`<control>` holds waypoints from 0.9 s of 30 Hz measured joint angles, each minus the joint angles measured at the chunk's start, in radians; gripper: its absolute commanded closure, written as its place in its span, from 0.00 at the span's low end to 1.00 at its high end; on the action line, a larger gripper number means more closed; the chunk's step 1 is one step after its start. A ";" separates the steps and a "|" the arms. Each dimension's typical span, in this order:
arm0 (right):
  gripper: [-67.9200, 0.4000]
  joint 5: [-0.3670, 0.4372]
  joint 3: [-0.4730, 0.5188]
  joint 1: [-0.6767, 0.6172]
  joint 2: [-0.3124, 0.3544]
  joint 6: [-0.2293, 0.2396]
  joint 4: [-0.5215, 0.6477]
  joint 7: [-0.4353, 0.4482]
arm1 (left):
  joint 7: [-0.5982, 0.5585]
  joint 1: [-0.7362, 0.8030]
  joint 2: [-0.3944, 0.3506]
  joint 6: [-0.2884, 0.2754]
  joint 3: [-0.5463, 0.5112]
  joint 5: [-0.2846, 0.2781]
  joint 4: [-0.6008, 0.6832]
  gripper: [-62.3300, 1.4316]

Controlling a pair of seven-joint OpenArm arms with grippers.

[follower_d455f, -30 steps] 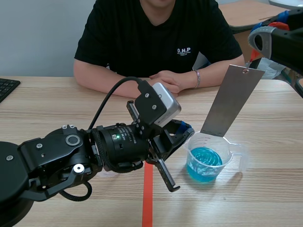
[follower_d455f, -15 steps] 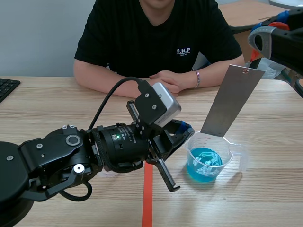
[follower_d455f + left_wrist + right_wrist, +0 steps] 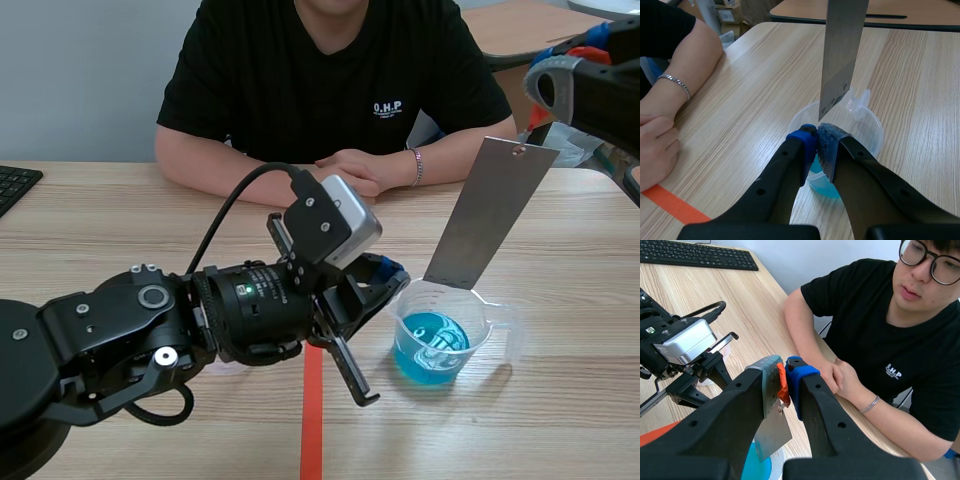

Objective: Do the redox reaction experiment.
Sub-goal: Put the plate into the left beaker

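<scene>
While the left gripper (image 3: 392, 273), mid-frame, is shut and empty beside the beaker (image 3: 503, 338) rim, the right gripper (image 3: 545, 95), upper right, clamps an orange clip (image 3: 538, 120) dangling a plate (image 3: 490, 215) above it.

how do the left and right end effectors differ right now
The left end effector sits low and is shut on nothing, close by the rim of the beaker. The right end effector is raised high and holds the metal strip by its top, so that the strip hangs over the beaker. Both are shut, but only the right one holds something.
</scene>
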 measured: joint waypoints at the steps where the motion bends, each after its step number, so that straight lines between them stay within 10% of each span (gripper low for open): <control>1: 0.97 0.000 0.000 0.000 0.000 0.000 0.000 0.000 | -0.013 0.001 -0.008 -0.001 0.000 0.000 0.000 0.90; 12: 0.97 0.000 0.000 0.002 0.000 0.000 0.000 0.000 | -0.078 0.203 -0.257 0.006 -0.147 0.000 0.142 0.90; 27: 0.97 0.000 0.000 0.002 0.000 0.000 0.000 0.000 | -0.119 0.910 -0.451 0.249 -0.716 -0.002 0.318 0.90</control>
